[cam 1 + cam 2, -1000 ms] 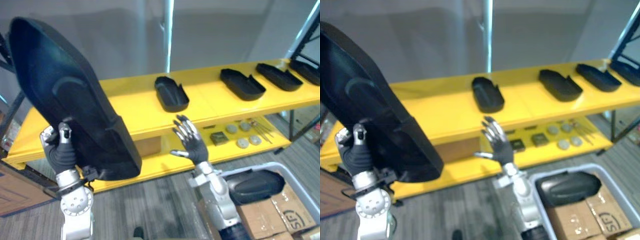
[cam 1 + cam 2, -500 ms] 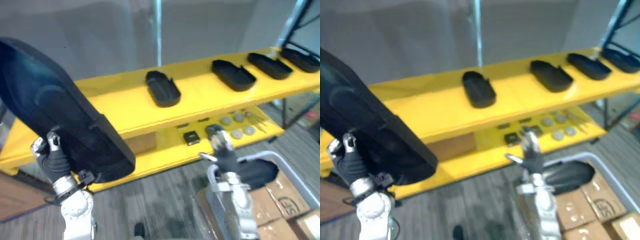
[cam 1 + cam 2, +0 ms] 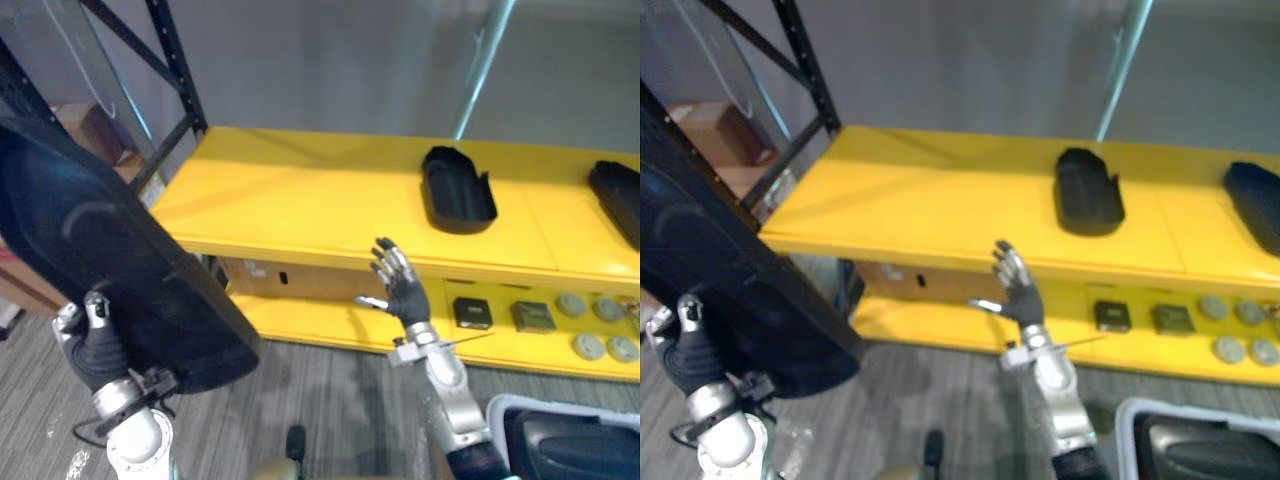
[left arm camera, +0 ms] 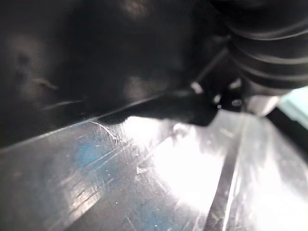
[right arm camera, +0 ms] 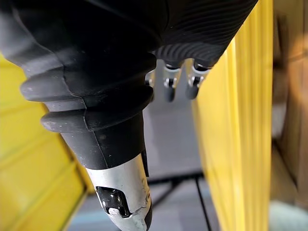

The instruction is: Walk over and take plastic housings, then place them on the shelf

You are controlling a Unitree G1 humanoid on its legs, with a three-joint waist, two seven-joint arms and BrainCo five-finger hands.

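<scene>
Clearly, the left hand [image 3: 95,350] is clamped on the lower edge of a large black curved plastic housing [image 3: 110,260], holding it raised and tilted at the robot's left, apart from the shelf. The right hand [image 3: 402,290] hangs ahead with fingers straight and spread, holding nothing, in front of the long yellow shelf [image 3: 300,200]. On the shelf's upper level lie an oval black plastic housing [image 3: 458,190] and, at the right edge, another black housing [image 3: 620,200]; the surface to their left is bare. The step in hand looks like the carry to the shelf. The next move calls for bringing the held housing over that bare stretch, levelling it and lowering it past the front edge before releasing.
</scene>
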